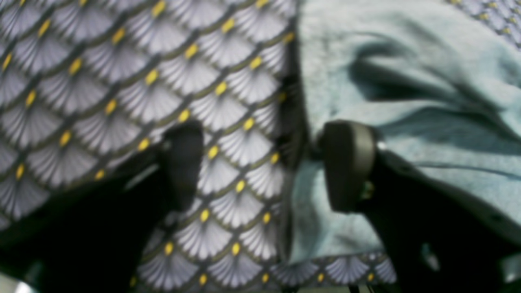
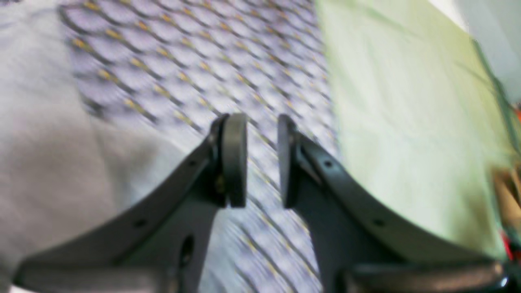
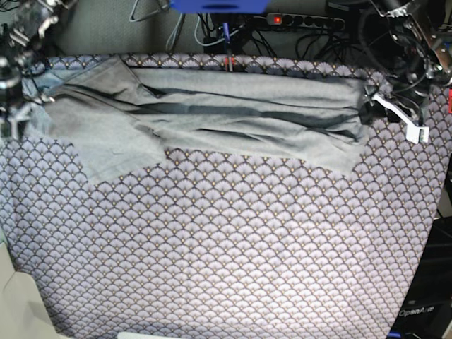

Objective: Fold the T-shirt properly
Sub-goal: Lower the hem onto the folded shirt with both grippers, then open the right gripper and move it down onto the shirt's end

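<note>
The light grey T-shirt (image 3: 212, 113) lies in a long crumpled band across the far part of the table, one sleeve spread at the left. My left gripper (image 1: 266, 167) is open at the shirt's right end (image 1: 407, 81). The shirt's edge runs between the jaws, with one finger (image 1: 350, 162) over the fabric and the other over the patterned cloth. In the base view this gripper (image 3: 369, 106) sits at the shirt's right end. My right gripper (image 2: 262, 160) is narrowly open and empty over the patterned cloth, with the shirt (image 2: 40, 142) to its left. In the base view it (image 3: 15, 120) is at the table's left edge.
A purple-white scallop-patterned cloth (image 3: 226, 247) covers the table. A power strip and cables (image 3: 304, 21) lie behind the far edge. A pale green surface (image 2: 407, 122) shows beyond the cloth's edge in the right wrist view. That view is blurred.
</note>
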{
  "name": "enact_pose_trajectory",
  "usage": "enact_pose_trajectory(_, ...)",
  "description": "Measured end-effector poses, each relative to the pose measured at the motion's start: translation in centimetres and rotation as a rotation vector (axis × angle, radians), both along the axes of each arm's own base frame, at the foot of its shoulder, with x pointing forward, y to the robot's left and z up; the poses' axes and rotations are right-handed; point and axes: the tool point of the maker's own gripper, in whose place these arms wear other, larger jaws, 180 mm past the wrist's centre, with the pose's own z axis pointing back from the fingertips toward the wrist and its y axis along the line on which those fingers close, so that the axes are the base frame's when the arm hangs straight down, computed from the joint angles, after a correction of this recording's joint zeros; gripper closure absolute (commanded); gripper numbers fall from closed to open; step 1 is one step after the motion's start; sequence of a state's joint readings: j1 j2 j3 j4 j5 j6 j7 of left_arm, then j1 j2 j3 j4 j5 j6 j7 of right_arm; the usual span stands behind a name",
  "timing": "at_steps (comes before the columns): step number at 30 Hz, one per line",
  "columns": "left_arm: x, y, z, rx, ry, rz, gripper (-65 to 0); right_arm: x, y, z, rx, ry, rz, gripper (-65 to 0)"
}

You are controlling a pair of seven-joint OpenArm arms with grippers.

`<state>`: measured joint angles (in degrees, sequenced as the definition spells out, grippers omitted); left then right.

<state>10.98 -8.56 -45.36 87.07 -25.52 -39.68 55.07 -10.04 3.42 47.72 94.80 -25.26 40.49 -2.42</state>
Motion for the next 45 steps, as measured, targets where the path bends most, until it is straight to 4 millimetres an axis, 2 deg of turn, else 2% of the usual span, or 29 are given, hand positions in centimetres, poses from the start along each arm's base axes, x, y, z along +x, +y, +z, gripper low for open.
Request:
enact_pose_trajectory(2,0.2,-0.1,0.1,-0.001,-0.005,-0.002,-50.0,1.7,1.7,-0.3,0.019,0.011,0.036,-15.2)
enact_pose_trajectory(5,0.2,-0.1,0.1,-0.002,-0.006,-0.002,-50.0,3.0,2.8,-1.3,0.01,0.099,0.069,-15.7)
enact_pose_trajectory(9,0.2,-0.1,0.1,-0.003,-0.005,-0.001,-50.0,5.6,4.0,-2.8,0.044,0.18,0.078,-21.0)
enact_pose_trajectory(12,0.2,-0.1,0.1,-0.003,-0.005,-0.001,-50.0,7.2,4.1,-4.0,0.076,0.226,0.072,-26.6)
enact_pose_trajectory(17,0.2,-0.1,0.1,-0.003,-0.005,-0.001,-50.0,7.5,5.3,-5.4,0.121,0.263,0.069,-31.9)
enact_pose_trajectory(22,0.3,-0.1,0.1,-0.002,-0.008,0.0,-50.0,8.0,8.2,-6.1,0.149,0.269,0.124,-32.3)
enact_pose_trajectory(27,0.3,-0.1,0.1,-0.003,-0.008,0.0,-50.0,8.1,9.8,-6.6,0.163,0.275,0.153,-32.2)
enact_pose_trajectory(32,0.3,-0.1,0.2,-0.002,-0.008,0.0,-50.0,7.8,9.8,-6.8,0.168,0.281,0.151,-32.2)
enact_pose_trajectory(35,0.3,-0.1,0.1,-0.002,-0.008,0.0,-50.0,7.6,10.0,-8.3,0.201,0.31,0.154,-32.2)
enact_pose_trajectory(39,0.3,-0.1,0.3,0.002,-0.011,-0.001,-50.0,8.7,9.2,-8.5,0.218,0.304,0.15,-31.9)
enact_pose_trajectory(42,0.5,-0.1,0.4,0.001,-0.015,-0.002,-50.0,8.7,9.3,-8.6,0.224,0.299,0.153,-31.5)
enact_pose_trajectory(45,0.4,-0.1,0.3,0.002,-0.012,-0.002,-50.0,8.6,9.4,-8.6,0.226,0.297,0.155,-25.8)
